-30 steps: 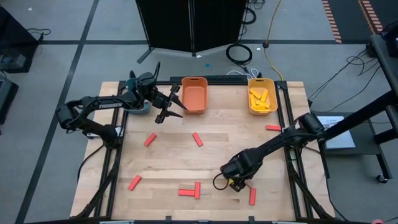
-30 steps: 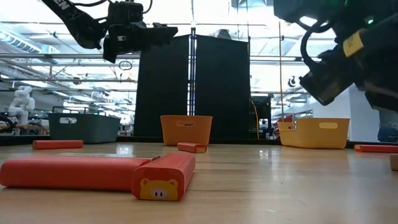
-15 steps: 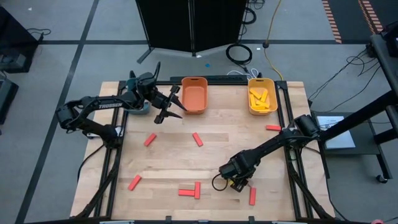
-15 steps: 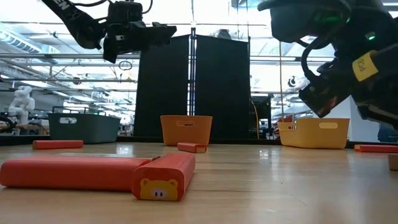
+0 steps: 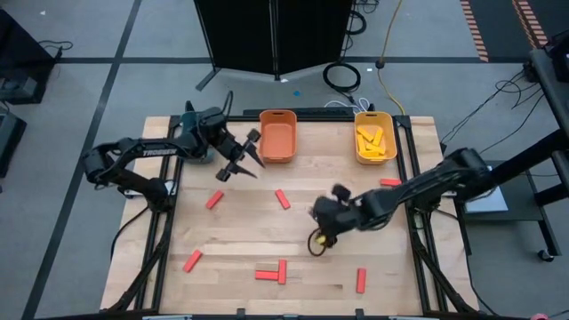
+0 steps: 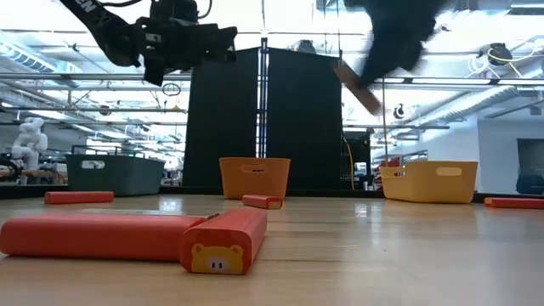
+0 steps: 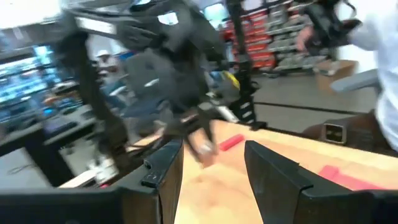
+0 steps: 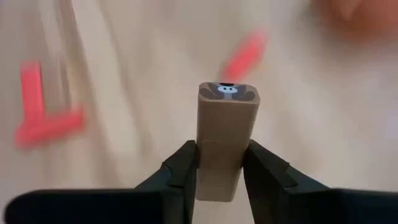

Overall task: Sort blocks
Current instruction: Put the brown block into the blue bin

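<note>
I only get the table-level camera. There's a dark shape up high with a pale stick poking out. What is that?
Observer: That's the right gripper, shut on one end of a tan wooden block.
Operator: What's in the tubs? I only see their sides.
Observer: The yellow bin holds yellow blocks. The orange bin looks empty.
Operator: And the other arm?
Observer: The left gripper hangs open beside the orange bin, holding nothing.

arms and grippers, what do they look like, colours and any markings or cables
Both arms are dark, jointed. The left arm bears white lettering along one link. The left gripper has two slim dark fingers. The right gripper has black angular fingers; a yellow bit shows near it from above.
</note>
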